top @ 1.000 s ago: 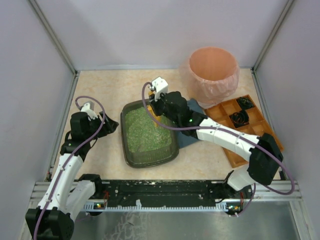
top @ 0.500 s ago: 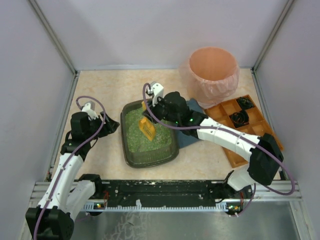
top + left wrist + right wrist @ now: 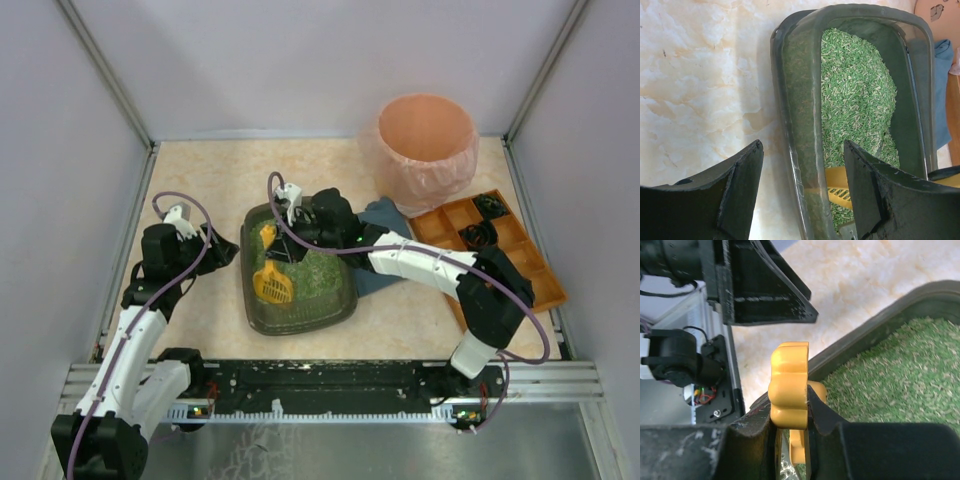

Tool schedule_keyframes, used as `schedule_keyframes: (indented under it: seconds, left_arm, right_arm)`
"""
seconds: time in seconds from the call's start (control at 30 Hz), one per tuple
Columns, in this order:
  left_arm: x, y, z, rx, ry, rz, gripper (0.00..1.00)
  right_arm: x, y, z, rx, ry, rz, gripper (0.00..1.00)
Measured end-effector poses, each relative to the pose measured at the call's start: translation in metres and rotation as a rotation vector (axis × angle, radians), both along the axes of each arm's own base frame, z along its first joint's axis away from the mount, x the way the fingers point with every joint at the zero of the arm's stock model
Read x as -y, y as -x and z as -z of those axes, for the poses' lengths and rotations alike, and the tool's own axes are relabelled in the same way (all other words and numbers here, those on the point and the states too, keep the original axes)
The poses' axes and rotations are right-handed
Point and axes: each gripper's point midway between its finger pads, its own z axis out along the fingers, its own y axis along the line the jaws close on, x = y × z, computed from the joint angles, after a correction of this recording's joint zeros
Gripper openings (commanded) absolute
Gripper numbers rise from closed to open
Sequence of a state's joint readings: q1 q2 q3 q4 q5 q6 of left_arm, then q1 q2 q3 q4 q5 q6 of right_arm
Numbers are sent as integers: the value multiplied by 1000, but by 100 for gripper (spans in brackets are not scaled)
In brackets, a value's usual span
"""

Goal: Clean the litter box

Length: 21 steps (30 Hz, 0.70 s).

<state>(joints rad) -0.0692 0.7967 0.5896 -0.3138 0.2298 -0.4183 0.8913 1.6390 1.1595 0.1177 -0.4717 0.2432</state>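
The dark grey litter box [image 3: 246, 292] holds green litter [image 3: 322, 276] at the table's middle. My right gripper [image 3: 284, 238] is shut on the handle of a yellow slotted scoop [image 3: 271, 284], whose head lies in the litter at the box's near-left corner. In the right wrist view the fingers [image 3: 826, 416] pinch the lobed handle [image 3: 789, 390] above the rim [image 3: 860, 335]. My left gripper [image 3: 222, 250] is open. In the left wrist view it [image 3: 802, 146] stands with one jaw either side of the box's left wall [image 3: 799, 125], with the scoop [image 3: 839, 184] seen through it.
A round pink-lined bin [image 3: 427, 140] stands at the back right. An orange compartmented tray [image 3: 515, 262] with black items sits at the right. A blue cloth [image 3: 384, 214] lies under the box's right side. Enclosure walls stand on the left, right and back.
My right gripper has swept the scoop from the box's far right side down to its near-left corner. The left arm has not moved.
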Motion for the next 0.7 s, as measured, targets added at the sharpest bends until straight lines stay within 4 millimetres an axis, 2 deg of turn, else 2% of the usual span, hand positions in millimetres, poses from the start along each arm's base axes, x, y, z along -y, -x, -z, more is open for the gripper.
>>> schedule_keyframes:
  seconds: [0.17, 0.53, 0.7]
  left_arm:
    - [0, 0, 0, 0, 0, 0, 71]
    - [0, 0, 0, 0, 0, 0, 71]
    - [0, 0, 0, 0, 0, 0, 71]
  right_arm:
    - [-8, -3, -11, 20, -86, -8, 0]
    - [-6, -28, 16, 113, -29, 155, 0]
    - [-8, -38, 15, 192, 41, 239, 0]
